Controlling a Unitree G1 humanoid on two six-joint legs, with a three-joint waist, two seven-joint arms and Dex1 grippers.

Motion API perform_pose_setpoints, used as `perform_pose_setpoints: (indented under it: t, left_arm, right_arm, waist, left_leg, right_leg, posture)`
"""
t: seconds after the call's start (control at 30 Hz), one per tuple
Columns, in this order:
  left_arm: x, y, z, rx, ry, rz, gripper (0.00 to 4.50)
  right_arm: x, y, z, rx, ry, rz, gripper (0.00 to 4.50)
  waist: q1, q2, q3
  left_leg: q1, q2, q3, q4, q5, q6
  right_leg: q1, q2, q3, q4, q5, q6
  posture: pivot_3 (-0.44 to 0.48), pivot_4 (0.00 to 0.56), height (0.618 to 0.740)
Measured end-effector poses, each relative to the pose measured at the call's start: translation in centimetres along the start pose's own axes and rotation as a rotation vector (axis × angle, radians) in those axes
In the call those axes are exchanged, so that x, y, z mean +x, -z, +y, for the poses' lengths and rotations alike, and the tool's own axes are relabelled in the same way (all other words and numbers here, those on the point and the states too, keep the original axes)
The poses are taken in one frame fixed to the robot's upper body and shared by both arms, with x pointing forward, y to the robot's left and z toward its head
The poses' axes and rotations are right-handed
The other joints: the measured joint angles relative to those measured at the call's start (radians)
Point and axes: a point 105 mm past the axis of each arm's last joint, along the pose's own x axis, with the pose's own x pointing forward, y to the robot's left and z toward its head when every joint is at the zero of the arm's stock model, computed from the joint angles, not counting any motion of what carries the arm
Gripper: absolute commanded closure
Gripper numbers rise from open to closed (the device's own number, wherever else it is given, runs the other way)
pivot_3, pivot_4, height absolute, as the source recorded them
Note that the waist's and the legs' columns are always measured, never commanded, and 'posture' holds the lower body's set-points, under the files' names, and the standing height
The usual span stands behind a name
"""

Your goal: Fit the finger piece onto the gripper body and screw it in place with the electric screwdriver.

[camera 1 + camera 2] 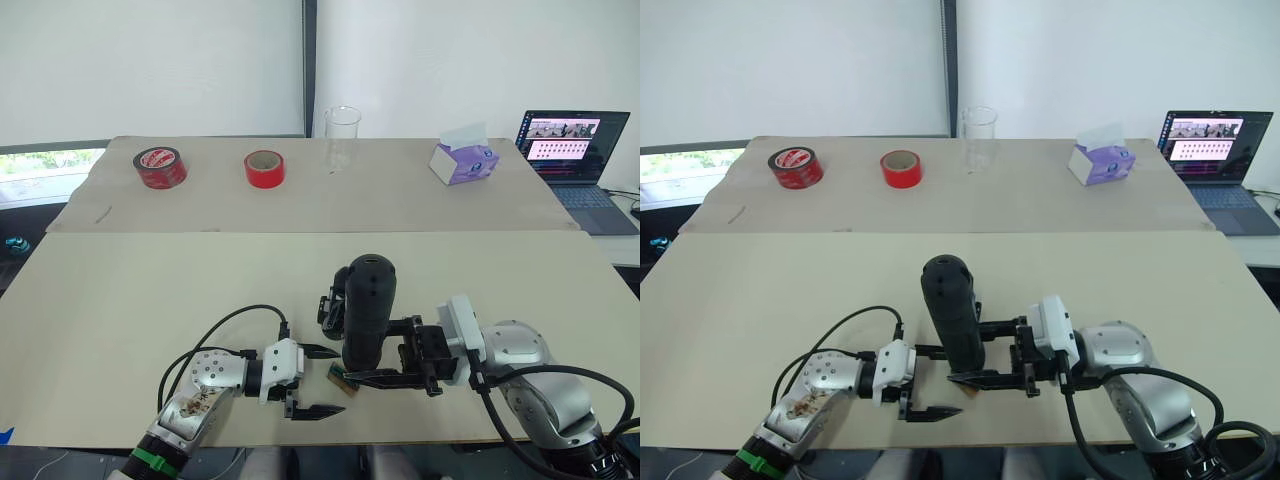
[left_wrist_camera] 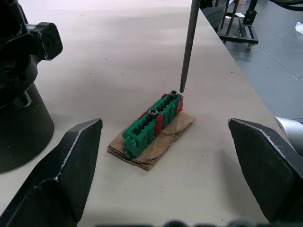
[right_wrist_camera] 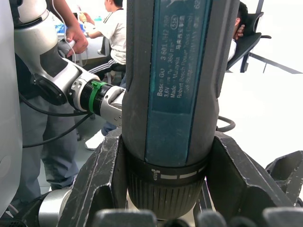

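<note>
My right gripper (image 3: 168, 182) is shut on the electric screwdriver (image 1: 368, 305), a thick black cylinder held upright near the table's front edge. Its thin metal bit (image 2: 187, 45) points down, its tip at a screw head on the end of a small green block (image 2: 150, 126) lying on brown card. The gripper body (image 2: 19, 101), black with a round base, stands just behind and left of the screwdriver (image 1: 329, 306). My left gripper (image 1: 340, 380) is open, its fingers (image 2: 71, 165) on either side of the green block without touching it. The finger piece is out of view.
At the table's far side stand a dark red tape roll (image 1: 160, 167), a red tape roll (image 1: 265, 169), a clear glass beaker (image 1: 341, 137) and a purple tissue box (image 1: 463, 160). A laptop (image 1: 575, 150) sits at far right. People (image 3: 113, 28) are behind the robot.
</note>
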Motion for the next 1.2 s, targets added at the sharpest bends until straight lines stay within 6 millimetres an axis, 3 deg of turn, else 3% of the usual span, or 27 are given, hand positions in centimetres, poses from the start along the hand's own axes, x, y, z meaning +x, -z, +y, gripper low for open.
perform_pose_setpoints:
  t: [1.2]
  left_arm:
    - [0.03, -0.01, 0.06, -0.001, 0.005, -0.002, 0.00]
  right_arm:
    - [-0.04, 0.29, -0.26, 0.000, 0.016, 0.001, 2.58]
  waist:
    - [0.000, 0.000, 0.000]
  left_leg:
    - [0.000, 0.000, 0.000, 0.000, 0.000, 0.000]
  right_leg:
    - [0.000, 0.000, 0.000, 0.000, 0.000, 0.000]
  posture:
    - [0.000, 0.150, 0.740]
